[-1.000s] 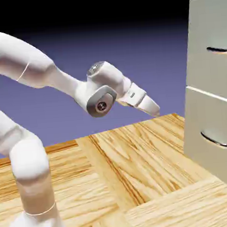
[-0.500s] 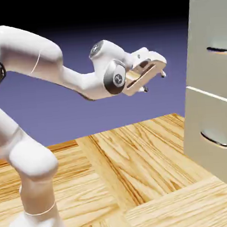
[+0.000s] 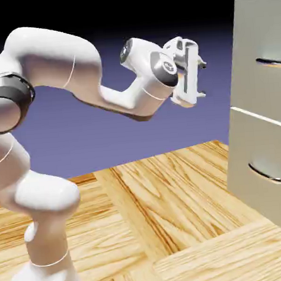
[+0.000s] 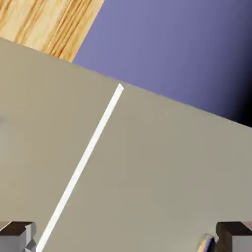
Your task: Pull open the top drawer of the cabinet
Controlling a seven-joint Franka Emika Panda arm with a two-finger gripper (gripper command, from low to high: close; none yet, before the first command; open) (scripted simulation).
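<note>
The cabinet (image 3: 256, 107) stands tall and pale grey-beige at the exterior view's right. Its top drawer (image 3: 259, 41) carries a slim silver handle (image 3: 272, 62) and sits flush with the cabinet front. My gripper (image 3: 201, 78) hangs in the air left of that drawer, near the handle's height and well short of it, with its fingers pointing at the cabinet. It is open, with nothing between the fingers. In the hand view the cabinet (image 4: 98, 113) fills most of the picture. A white seam (image 4: 83, 162) separates the two drawer fronts, and the top drawer (image 4: 167, 167) lies right of it. The grey fingertips (image 4: 17, 236) show at the bottom corners.
The lower drawer (image 3: 257, 157) has its own silver handle (image 3: 265, 173). The wooden table (image 3: 172, 212) spreads under the arm. A sliver of silver handle (image 4: 205, 243) shows beside the hand view's right fingertip.
The hand has risen and swung right toward the cabinet, turning from pointing down at the table to facing the top drawer. The jaws stayed open.
</note>
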